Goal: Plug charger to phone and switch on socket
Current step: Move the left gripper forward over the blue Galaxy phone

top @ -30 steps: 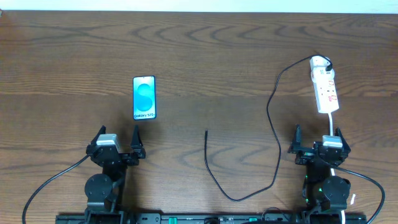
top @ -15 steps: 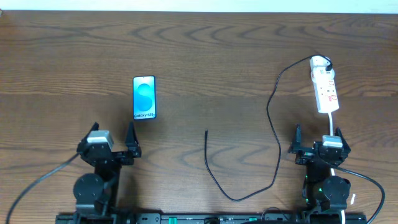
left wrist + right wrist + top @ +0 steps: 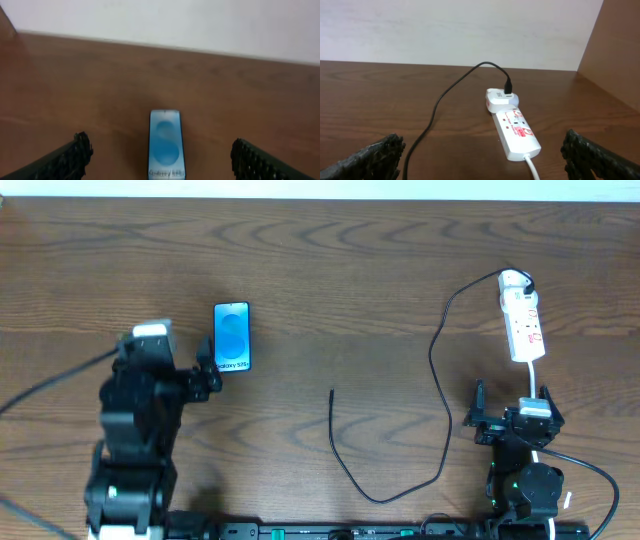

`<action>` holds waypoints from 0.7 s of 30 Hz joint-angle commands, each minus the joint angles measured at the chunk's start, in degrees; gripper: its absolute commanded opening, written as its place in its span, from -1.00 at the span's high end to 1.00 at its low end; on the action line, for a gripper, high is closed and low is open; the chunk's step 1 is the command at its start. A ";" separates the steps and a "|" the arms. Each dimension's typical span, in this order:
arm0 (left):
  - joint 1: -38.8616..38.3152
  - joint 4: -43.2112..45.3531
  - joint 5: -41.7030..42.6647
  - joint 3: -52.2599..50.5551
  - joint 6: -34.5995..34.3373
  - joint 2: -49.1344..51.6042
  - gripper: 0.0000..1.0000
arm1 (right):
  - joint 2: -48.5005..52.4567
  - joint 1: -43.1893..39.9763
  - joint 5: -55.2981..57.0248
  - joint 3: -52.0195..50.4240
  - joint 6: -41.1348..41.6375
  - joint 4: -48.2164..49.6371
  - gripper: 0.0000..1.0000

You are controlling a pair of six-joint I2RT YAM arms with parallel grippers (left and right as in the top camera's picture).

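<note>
Although the phone [image 3: 232, 337] is small in the overhead view, its look is clear: a slim rectangle with dark edges and a bright blue screen with two lighter circles and a line of dark text at the near end. It lies flat on the wooden table [image 3: 320, 250], left of the centre. The charger [image 3: 433, 360] is a thin black cable. It goes from a white adapter [image 3: 514, 280] at the far end of the socket [image 3: 523, 320], bends down toward the near edge and comes back up to its plug tip [image 3: 332, 393], which lies free near the middle of the table, well apart from the phone. The socket is a white strip with red markings, at the far right, with a thick white cord [image 3: 533, 375] at its near end.

I count one phone, one charger, one socket and two grippers.

Compared with one second ago, the left arm has moved forward from the near edge. The left gripper [image 3: 161, 155] is now well above the table, just left of the phone, its fingers spread wide and holding nothing; in the left wrist view the phone lies between them and touches neither. The right gripper [image 3: 510, 395] has not moved and is also spread wide, empty, near the socket. Phone, charger and socket lie as before.
</note>
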 commanded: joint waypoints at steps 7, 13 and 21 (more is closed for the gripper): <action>-0.20 -9.86 -0.31 15.13 0.55 16.24 -0.82 | -0.39 0.28 0.63 -0.13 0.70 -0.11 -0.99; -0.20 -17.40 -0.31 22.77 0.57 23.15 -0.82 | -0.39 0.28 0.61 -0.13 0.70 -0.11 -0.99; -0.20 -25.81 -0.31 32.09 0.81 32.02 -0.82 | -0.39 0.28 0.61 -0.13 0.70 -0.11 -0.99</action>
